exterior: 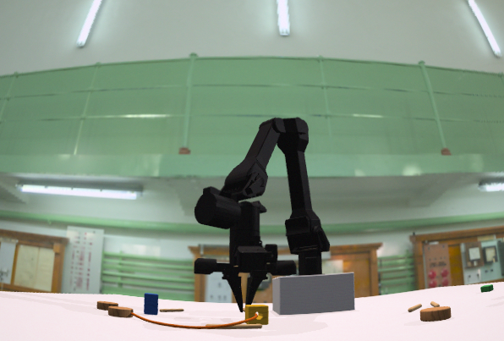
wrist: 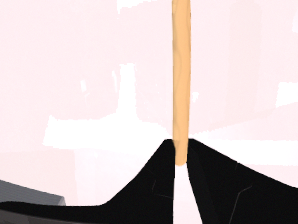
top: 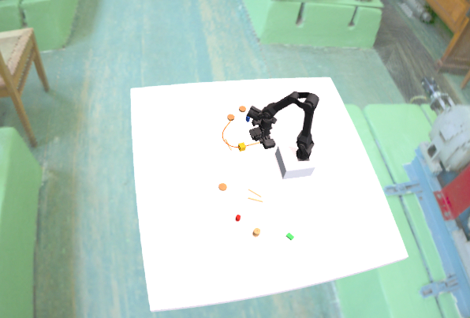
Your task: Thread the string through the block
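Note:
The yellow block (top: pixel 241 147) (exterior: pixel 263 310) stands on the table. The orange string (top: pixel 223 132) (exterior: pixel 186 327) curves from the round button (top: pixel 230 117) (exterior: pixel 120 311) into the hole on the block's far side from the robot base. My gripper (top: pixel 262 142) (exterior: pixel 245 307) (wrist: pixel 178 146) is low over the table on the block's base side, shut on one end of the wooden stick (top: pixel 254 144) (wrist: pixel 181 70). The stick points back towards the block and runs out of the top of the wrist view. The block is not in that view. Whether the stick's tail is clear of the hole cannot be told.
A loose stick (top: pixel 228 144) (exterior: pixel 234 326) lies beside the block; another (exterior: pixel 172 310) lies behind the blue block (top: pixel 248 118) (exterior: pixel 150 304). The grey base box (top: pixel 297 171) (exterior: pixel 313 294) is close to the gripper. Two sticks, a button (top: pixel 222 187) and small objects lie farther off.

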Robot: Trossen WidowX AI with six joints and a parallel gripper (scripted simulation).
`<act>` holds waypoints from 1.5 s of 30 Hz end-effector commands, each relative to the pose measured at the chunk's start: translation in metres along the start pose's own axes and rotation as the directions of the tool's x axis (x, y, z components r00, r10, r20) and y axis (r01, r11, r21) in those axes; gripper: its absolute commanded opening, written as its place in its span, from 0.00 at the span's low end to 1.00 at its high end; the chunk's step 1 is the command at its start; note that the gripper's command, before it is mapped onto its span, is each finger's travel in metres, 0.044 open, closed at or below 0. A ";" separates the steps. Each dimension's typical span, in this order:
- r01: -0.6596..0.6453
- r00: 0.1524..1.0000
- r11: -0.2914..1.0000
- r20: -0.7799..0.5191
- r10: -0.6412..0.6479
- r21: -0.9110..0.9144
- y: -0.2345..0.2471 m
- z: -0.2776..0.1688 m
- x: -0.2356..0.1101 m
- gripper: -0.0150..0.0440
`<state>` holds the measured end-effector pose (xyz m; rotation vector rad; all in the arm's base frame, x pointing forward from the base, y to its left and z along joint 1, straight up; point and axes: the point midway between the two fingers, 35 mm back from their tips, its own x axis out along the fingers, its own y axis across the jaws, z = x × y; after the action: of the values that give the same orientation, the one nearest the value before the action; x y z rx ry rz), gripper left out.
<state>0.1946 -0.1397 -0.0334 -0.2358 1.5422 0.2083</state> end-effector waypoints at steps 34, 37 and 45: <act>0.005 1.000 1.000 0.004 -0.005 0.000 -0.002 0.001 -0.070 0.61; 0.005 1.000 1.000 0.004 -0.005 0.000 -0.002 0.001 -0.070 0.61; -0.004 1.000 1.000 -0.003 0.004 0.000 0.000 0.000 -0.065 0.88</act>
<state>0.1933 -0.1387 0.0319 -0.2335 1.5452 0.2108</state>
